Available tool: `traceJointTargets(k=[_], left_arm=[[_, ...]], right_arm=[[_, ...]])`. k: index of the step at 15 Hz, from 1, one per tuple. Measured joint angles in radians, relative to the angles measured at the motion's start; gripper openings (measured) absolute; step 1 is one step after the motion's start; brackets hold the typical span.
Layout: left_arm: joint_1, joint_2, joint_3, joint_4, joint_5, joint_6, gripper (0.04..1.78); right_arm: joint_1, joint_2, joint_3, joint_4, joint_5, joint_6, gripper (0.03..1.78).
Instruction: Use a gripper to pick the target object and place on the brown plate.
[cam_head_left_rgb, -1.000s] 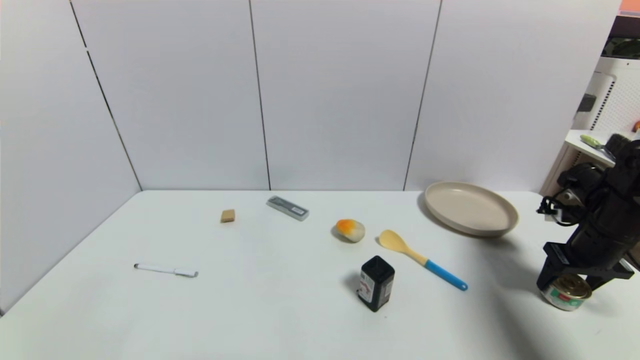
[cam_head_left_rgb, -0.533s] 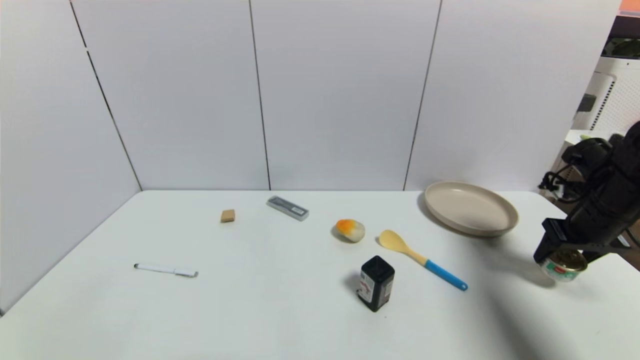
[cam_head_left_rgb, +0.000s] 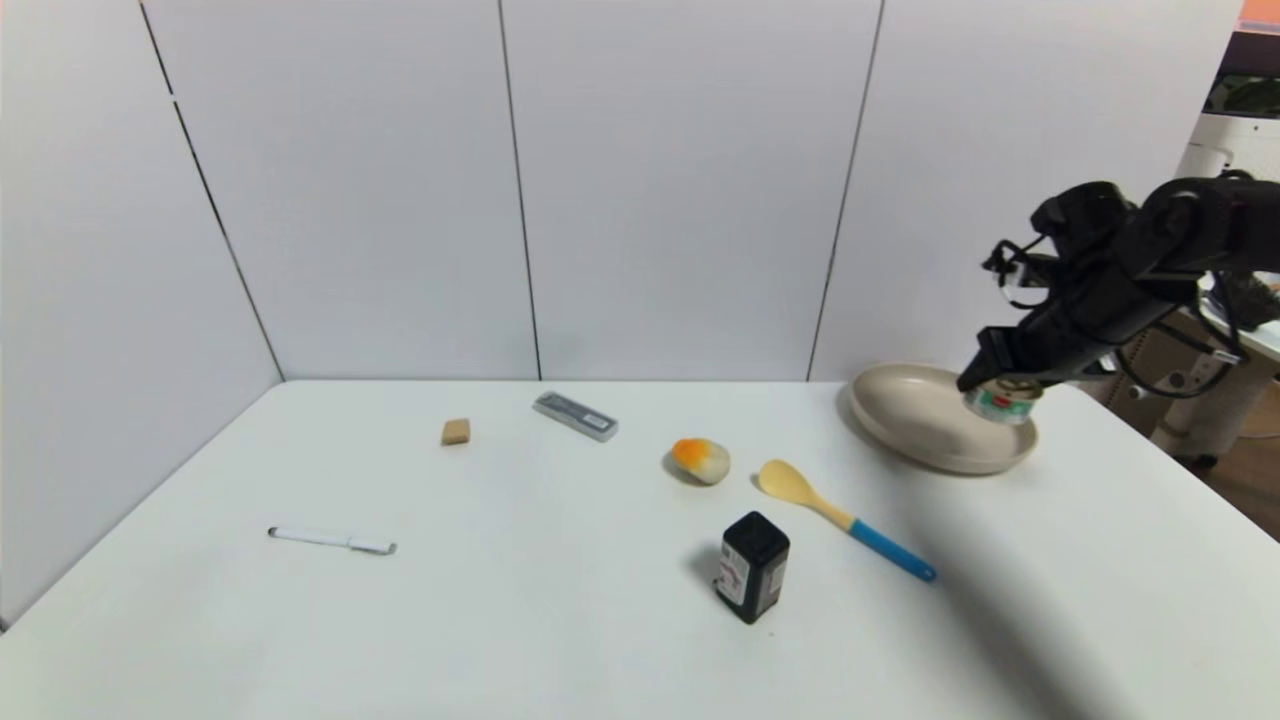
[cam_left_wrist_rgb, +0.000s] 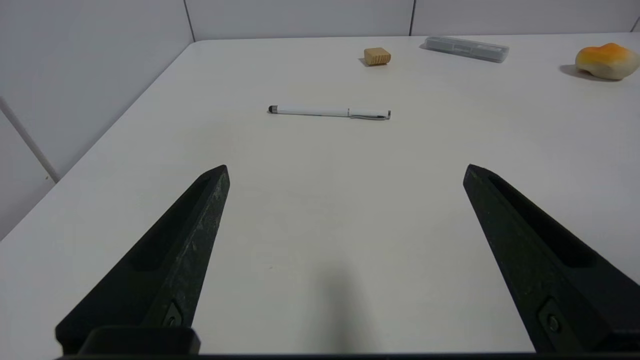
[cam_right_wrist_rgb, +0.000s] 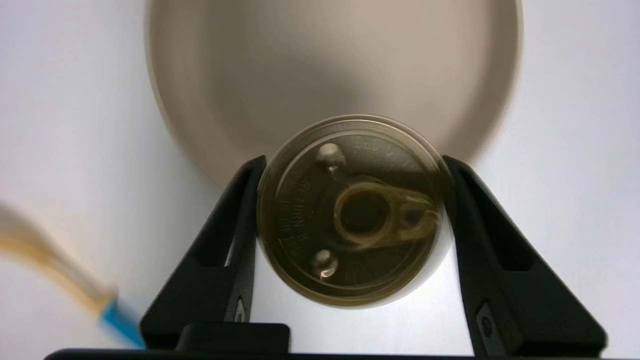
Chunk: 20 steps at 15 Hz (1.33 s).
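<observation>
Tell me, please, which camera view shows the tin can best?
The right wrist view: the tin can fills the middle, gold pull-tab lid facing the camera, clamped in the right tool above the brown plate rim. The head view shows it small, from the side, under the tool. The left wrist view does not show it.

On the white bench (cam_head_left_rgb: 560, 620) a white pen (cam_head_left_rgb: 332, 541) lies at the near left. Farther back sit a small tan wooden block (cam_head_left_rgb: 455, 431) and, to its right, a flat grey case (cam_head_left_rgb: 575, 416). Right of centre rests an orange-and-white rounded lump (cam_head_left_rgb: 700, 460), with a yellow spoon with a blue handle (cam_head_left_rgb: 842, 517) beside it. Nearer stands a black boxy bottle (cam_head_left_rgb: 753, 566), upright.
</observation>
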Motion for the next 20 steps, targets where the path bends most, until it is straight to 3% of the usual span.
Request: traceJointTargets(k=[3, 4, 6, 12, 17, 20], left_arm=[[0.0, 0.0, 0.0, 0.0, 0.0, 0.0, 1.69], [0.0, 0.0, 0.0, 0.0, 0.0, 0.001, 1.69], [0.0, 0.0, 0.0, 0.0, -0.001, 0.001, 1.69], [0.0, 0.0, 0.0, 0.0, 0.0, 0.0, 1.69], [0.0, 0.0, 0.0, 0.0, 0.0, 0.0, 1.69], [0.0, 0.0, 0.0, 0.0, 0.0, 0.001, 1.69]], right_arm=[[0.04, 0.099, -0.017, -0.139, 0.005, -0.036, 0.71], [0.041, 0.121, -0.019, -0.158, 0.007, -0.041, 0.04], [0.036, 0.145, -0.02, -0.153, 0.013, -0.066, 0.05], [0.022, 0.122, -0.019, -0.158, 0.009, -0.053, 0.05], [-0.017, -0.016, -0.009, -0.14, 0.03, -0.05, 0.05], [-0.034, -0.166, 0.063, -0.106, 0.048, -0.029, 0.05]])
